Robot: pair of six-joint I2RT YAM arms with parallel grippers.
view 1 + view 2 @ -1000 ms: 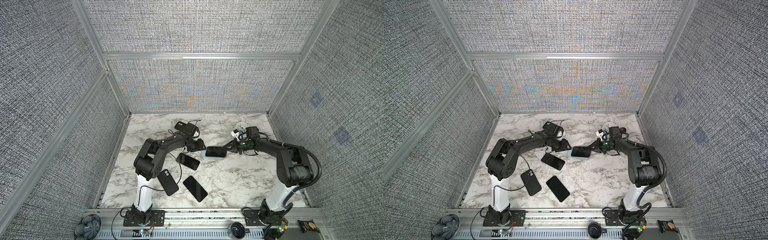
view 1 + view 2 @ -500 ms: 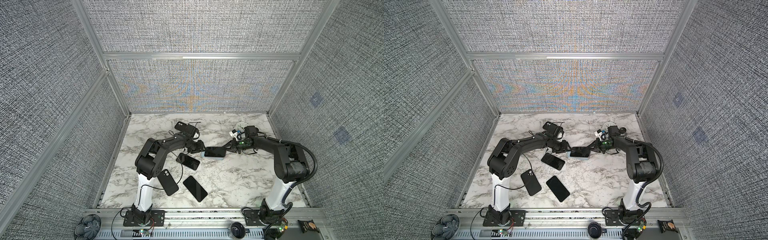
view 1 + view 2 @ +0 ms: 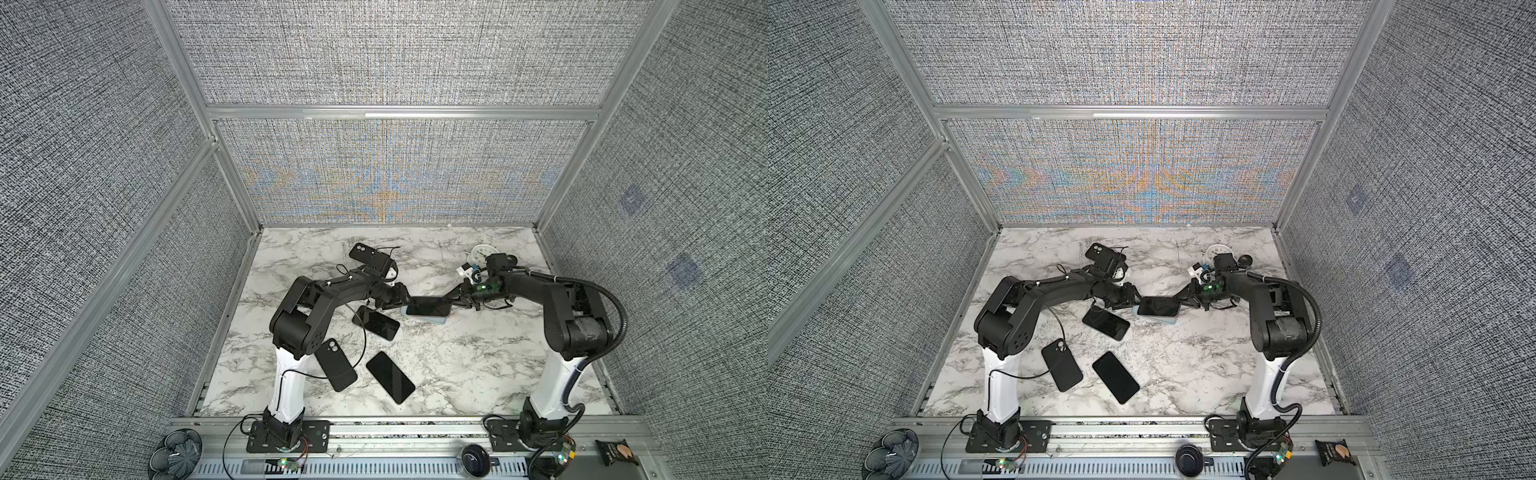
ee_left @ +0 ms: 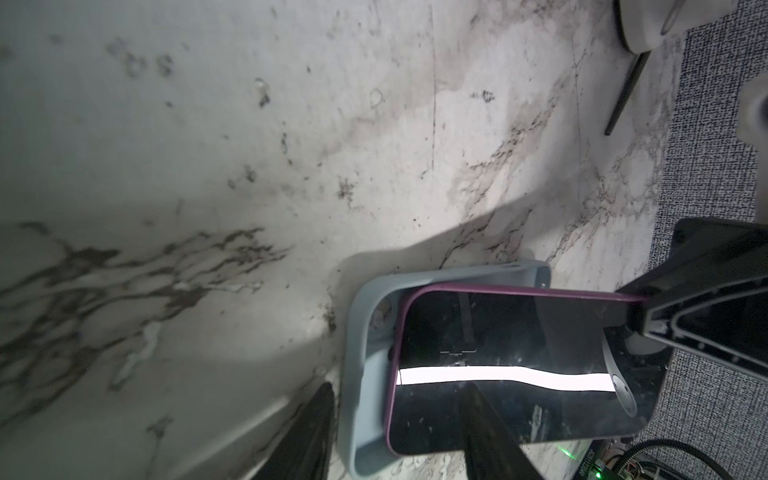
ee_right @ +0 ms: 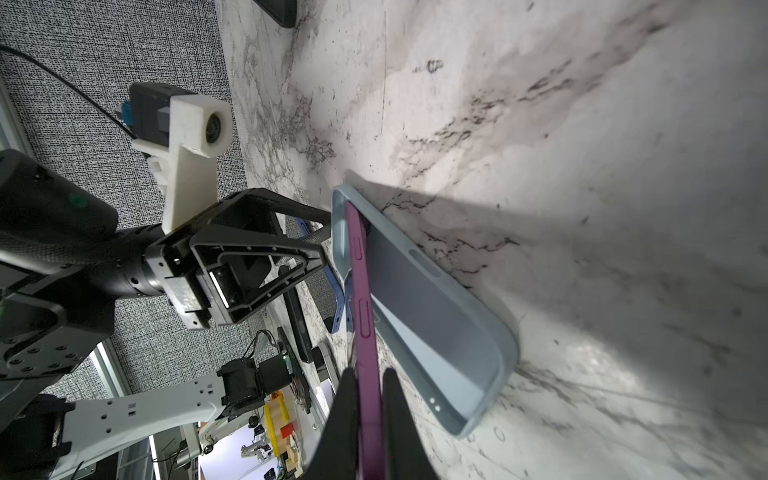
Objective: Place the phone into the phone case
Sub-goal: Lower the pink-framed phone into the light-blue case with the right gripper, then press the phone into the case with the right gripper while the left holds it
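So the right gripper [image 5: 370,374] is pinched tight on one short end of the purple-edged phone [image 5: 362,291]. It holds the phone tilted, far end down inside the rim of the light blue case [image 5: 436,324] and gripped end raised. The case lies open side up on the marble table [image 3: 478,365], about mid-table in both top views. The left gripper [image 4: 399,388] sits roughly half open at the case's other end, one finger outside the wall and one over the screen. Can't tell if it's touching anything.
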